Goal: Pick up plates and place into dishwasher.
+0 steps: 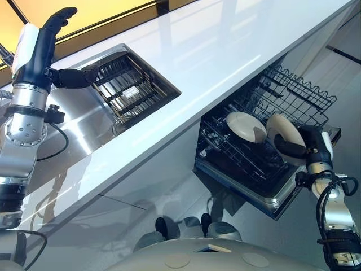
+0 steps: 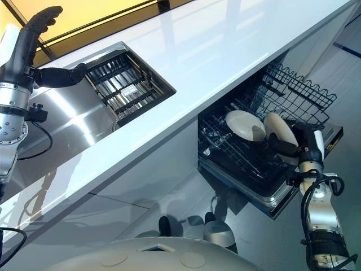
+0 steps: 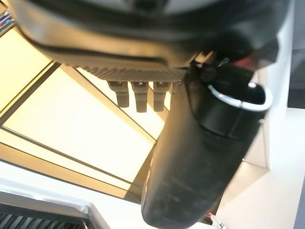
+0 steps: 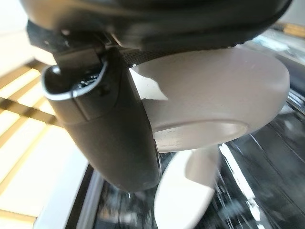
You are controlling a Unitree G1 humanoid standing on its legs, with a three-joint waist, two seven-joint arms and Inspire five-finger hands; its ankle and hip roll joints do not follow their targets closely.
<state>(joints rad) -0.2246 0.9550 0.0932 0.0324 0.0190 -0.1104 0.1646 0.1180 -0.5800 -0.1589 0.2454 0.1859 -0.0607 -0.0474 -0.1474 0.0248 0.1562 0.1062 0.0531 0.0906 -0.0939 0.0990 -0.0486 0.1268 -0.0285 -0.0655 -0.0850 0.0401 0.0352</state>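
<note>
Grip first: the right hand [image 1: 313,144], low at the robot's right, pinches a pale plate [image 1: 284,131]. Its thumb lies across the plate's face near the rim, the fingers are out of sight behind, and the right wrist view shows the plate drawn up against the palm. The plate is held on edge and tilted over the pulled-out dishwasher rack [image 1: 293,90], which I judge suits sliding it down between the wires rather than laying it flat. Just beside it, toward the robot's left, a second plate [image 1: 245,125] leans in the rack, also on edge; whether the two touch I cannot tell. That neighbour and the upright wires are what stand in the way: the plate wants a free slot next to it, and a skewed descent could knock the second plate or catch a wire. Beyond the rack runs the white countertop [image 1: 225,51], whose edge hides the rack's inner end, with a plain cabinet front [image 1: 152,169] beneath. Farther on, the steel sink [image 1: 73,118] is let into the counter, with a dark wire basket [image 1: 127,87] inside it. The left hand [image 1: 39,53] is raised by the sink, fingers loosely straight and thumb out sideways, holding nothing, well apart from the loading. Behind it glows a yellow-lit window [image 1: 84,11].
</note>
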